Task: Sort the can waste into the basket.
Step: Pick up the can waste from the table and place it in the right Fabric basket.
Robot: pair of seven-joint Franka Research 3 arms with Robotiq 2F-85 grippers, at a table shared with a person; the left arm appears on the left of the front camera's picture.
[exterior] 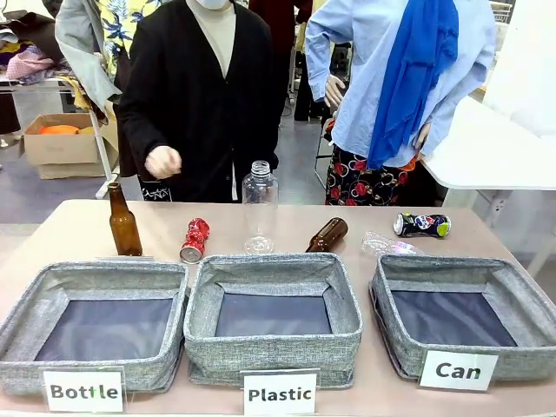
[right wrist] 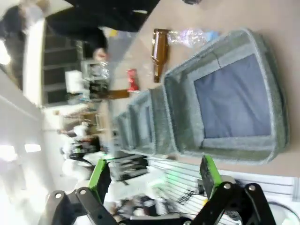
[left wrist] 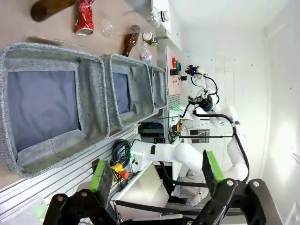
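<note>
Front view: both cans are lying unsorted, waiting outside the grey woven fabric "Can" basket (exterior: 439, 264).
The dented dark blue-black can (exterior: 422, 225) is lying just behind the basket's far rim, long axis paralleling it. The dented shiny red can (exterior: 195, 240) is lying well left, silver end pointing robotward. The left claw (left wrist: 154, 163) and right claw (right wrist: 152, 168) are gaping fully, empty, seemingly readying to pick.

Left gripper (left wrist: 155, 168) agape — red can (left wrist: 85, 18) afar

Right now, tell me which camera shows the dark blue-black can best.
The front view: the dark can lies on its side, whole, behind the Can basket. The left wrist view shows it tiny and far off; the right wrist view catches a dark sliver at its top edge, possibly it.
</note>
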